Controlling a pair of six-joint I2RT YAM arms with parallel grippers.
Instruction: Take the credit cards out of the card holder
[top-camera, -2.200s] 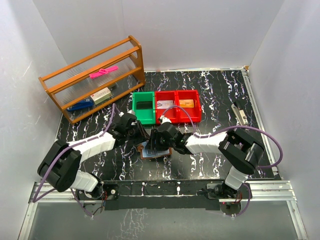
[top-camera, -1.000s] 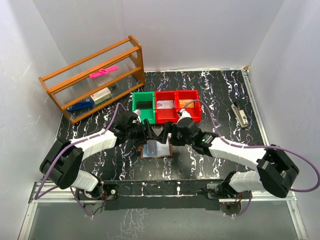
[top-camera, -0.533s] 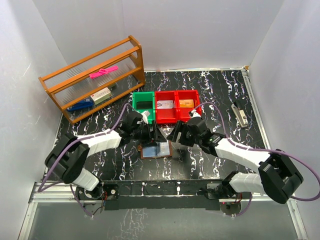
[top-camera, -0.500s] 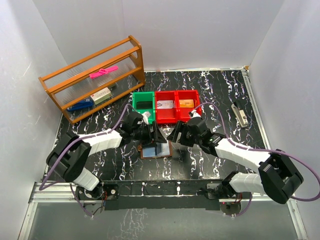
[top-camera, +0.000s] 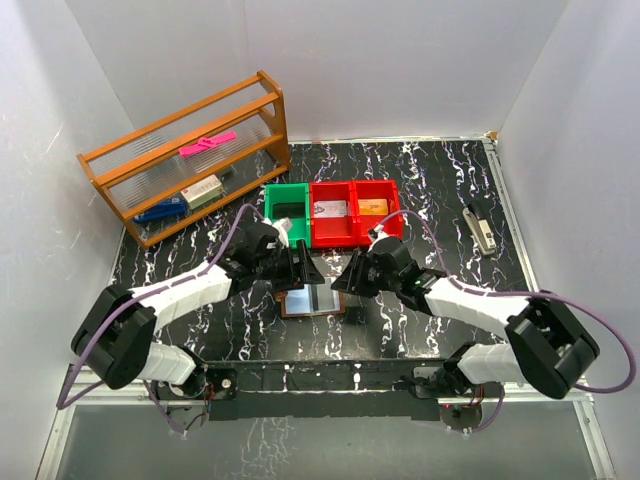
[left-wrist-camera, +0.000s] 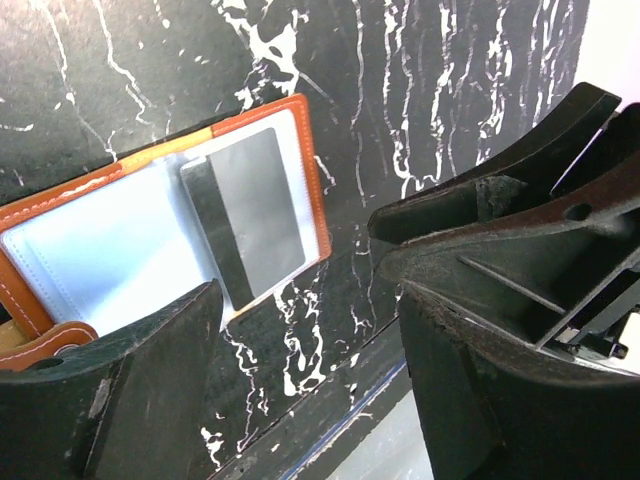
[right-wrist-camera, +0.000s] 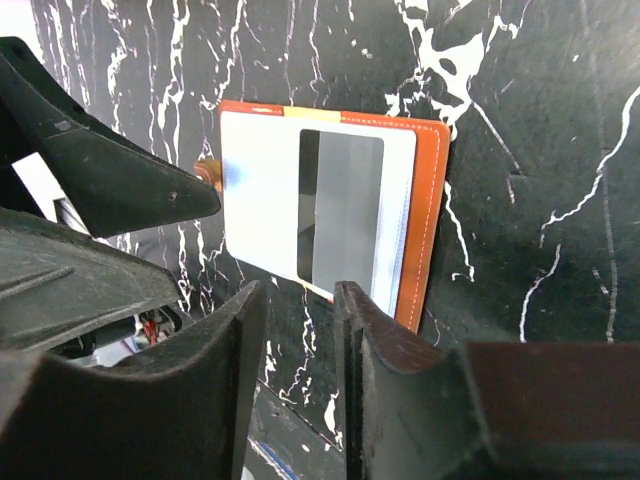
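far left: an orange wooden rack with ribbed clear shelves (top-camera: 185, 155), well apart from the work. towards centre: the left gripper (left-wrist-camera: 300, 265), jaws spread wide and empty, hovering just beside the small brown leather bifold card holder (top-camera: 312, 300). holder laid open and flat on the black white-veined table (top-camera: 430, 190), pale blue lining up, in front of a green plastic bin (top-camera: 270, 215). tucked in a clear sleeve on one half: a silver-grey plastic credit card with a dark stripe (right-wrist-camera: 345, 210), not yet drawn out. right of that: the right gripper (right-wrist-camera: 300, 290), jaws drawn to a narrow gap with nothing visibly clamped, tips hovering above the table by the holder's right side; not touching the card. behind: two red plastic bins (top-camera: 352, 212), one with a silver card (top-camera: 330, 208), the other with a gold-orange card (top-camera: 372, 207). by the look of it, the last card left inside. to do it well: pin the leather rim with the left gripper, clear of the sleeve mouth; pinch only the card's exposed edge with the right gripper, never the sleeve film; pull low and flat along the sleeve, so as not to drag the holder. likely snag: a thin card slipping from a shallow pinch.
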